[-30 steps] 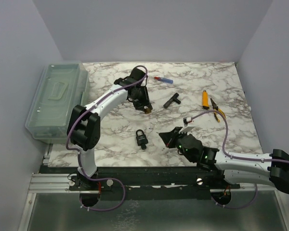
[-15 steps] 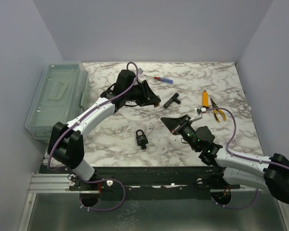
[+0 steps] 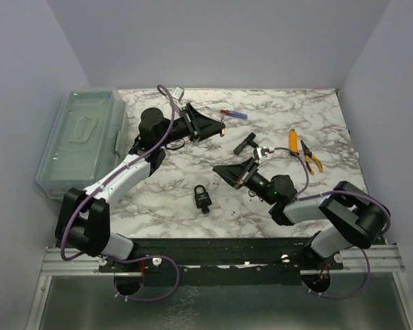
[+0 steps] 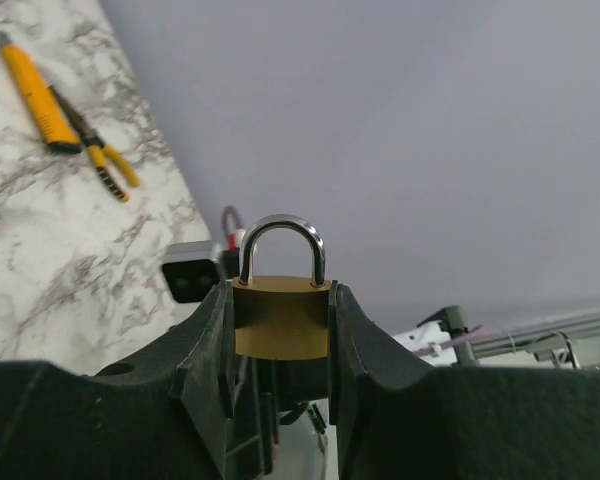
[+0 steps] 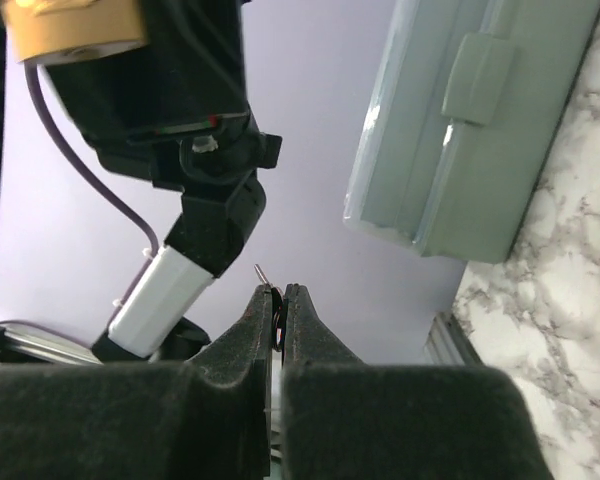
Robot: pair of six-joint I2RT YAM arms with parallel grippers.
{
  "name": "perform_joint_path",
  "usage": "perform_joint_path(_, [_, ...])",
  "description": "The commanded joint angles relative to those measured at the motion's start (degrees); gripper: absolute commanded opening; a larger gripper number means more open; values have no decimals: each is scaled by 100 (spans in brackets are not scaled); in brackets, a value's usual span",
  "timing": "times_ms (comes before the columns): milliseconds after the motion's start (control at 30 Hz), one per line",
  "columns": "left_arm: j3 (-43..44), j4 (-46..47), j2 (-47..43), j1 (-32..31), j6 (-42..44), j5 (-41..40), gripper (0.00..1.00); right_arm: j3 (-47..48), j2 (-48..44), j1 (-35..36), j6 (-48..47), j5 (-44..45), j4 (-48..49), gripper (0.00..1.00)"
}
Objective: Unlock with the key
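My left gripper is shut on a brass padlock with a silver shackle and holds it above the table, pointing right. The shackle sticks out past the fingertips. The padlock shows as a brass glint in the top view and its bottom face shows in the right wrist view. My right gripper is shut on a small key; only the thin metal tip shows beyond the closed pads. It is raised, below and in front of the padlock, apart from it.
A black padlock lies on the marble table near the front. A clear plastic box stands at the left edge. A black T-shaped tool, a blue-red tool, an orange knife and pliers lie at the back right.
My left arm has lifted and turned the brass padlock to point right. My right arm has risen from the front of the table and moved left and farther back with the key.
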Motion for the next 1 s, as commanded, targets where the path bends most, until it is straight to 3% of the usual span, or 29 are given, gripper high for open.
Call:
perform_joint_path(0, [-195,1565,-498,59,-625,81,0,435,173,-23,522,-256,1915,0])
perform_joint_path(200, [-977,3530,-956,430,-1634,-602,0,1019,-2,-23,380,-206,1915,0])
perform_joint_path(500, [-1416,6151,-794,463,-2742,-1254,0,1770,-36,19,479,-153,1926,0])
perform_joint_path(633, [-1497,6560,-673,459,-2850,-1328,0,1949,12,55,589,-95,1924,0])
perform_joint_path(967, [-1615,6578,-861,463,-2545,-1459,0,2535,311,296,521,-140,1923,0])
